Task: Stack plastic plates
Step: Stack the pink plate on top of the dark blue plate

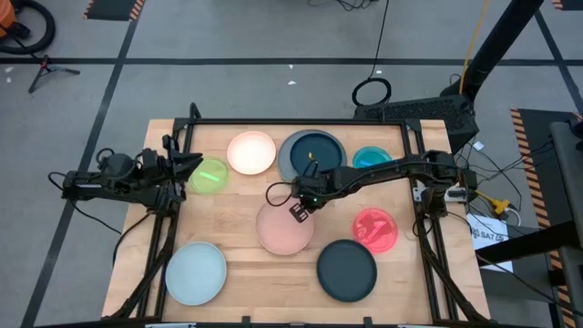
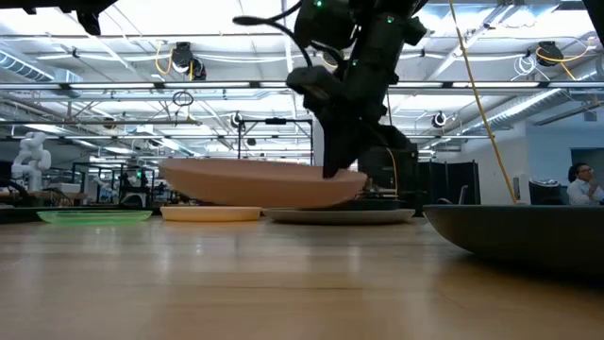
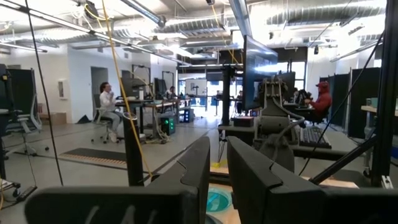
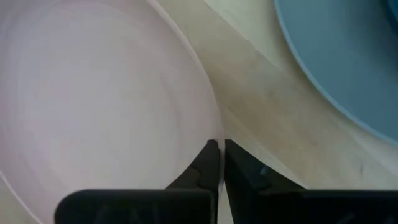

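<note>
**Right gripper pinching pink plate rim, plate off the table**

Near edge, lower frame of the high view: pale blue plate (image 1: 195, 272) lower left, a dark navy plate (image 1: 347, 270) lower right, both flat on the table (image 1: 246, 292). Red plate (image 1: 374, 229) just above and right of the navy one.

Centre: right gripper (image 1: 301, 202) is closed on the upper right rim of the pink plate (image 1: 284, 228). Right wrist view shows both fingers (image 4: 208, 163) nipped together over the rim. Low view has the pink plate tilted and clear of the wood, held from its right edge.

Far row, upper frame: green plate (image 1: 209, 175), cream plate (image 1: 250, 152), second dark navy plate (image 1: 313, 150) sitting on a grey plate (image 1: 288, 166), teal plate (image 1: 370, 158) partly under the right arm.

Left gripper (image 1: 189, 165) sits at the left table edge, just beside the green plate, fingers nearly together with a narrow gap, holding nothing.
</note>
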Available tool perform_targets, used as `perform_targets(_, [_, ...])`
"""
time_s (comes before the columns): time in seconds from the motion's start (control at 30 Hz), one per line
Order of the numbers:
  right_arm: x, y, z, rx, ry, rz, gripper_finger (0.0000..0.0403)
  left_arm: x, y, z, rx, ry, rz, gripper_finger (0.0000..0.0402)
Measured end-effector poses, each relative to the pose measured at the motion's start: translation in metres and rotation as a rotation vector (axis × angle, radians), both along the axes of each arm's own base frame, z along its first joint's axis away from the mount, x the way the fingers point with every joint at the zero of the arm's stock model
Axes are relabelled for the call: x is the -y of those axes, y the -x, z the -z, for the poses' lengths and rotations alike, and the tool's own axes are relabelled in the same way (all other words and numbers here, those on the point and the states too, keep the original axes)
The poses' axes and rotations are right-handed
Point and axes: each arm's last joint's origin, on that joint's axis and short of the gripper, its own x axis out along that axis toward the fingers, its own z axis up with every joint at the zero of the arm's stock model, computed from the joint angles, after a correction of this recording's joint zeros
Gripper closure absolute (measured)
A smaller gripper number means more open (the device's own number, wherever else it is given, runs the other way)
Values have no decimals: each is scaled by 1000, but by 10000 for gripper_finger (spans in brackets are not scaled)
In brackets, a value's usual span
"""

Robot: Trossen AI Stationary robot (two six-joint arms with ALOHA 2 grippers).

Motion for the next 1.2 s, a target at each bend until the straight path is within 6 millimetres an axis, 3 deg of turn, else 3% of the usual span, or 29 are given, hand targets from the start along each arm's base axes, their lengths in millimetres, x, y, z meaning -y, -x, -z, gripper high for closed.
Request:
perform_targets(0.27, [35,10,-35,128,36,31,397,0,0,0,0,1,4,339])
perform_targets(0.53, [102,39,-57,146,30,104,397,0,0,0,1,1,6,339])
perform_targets(0.9, [194,91,-44,34,-28,267,397,0,0,0,0,-1,4,339])
perform_targets(1.2, [226,108,-27,-16,-44,303,397,0,0,0,-3,-13,1,339])
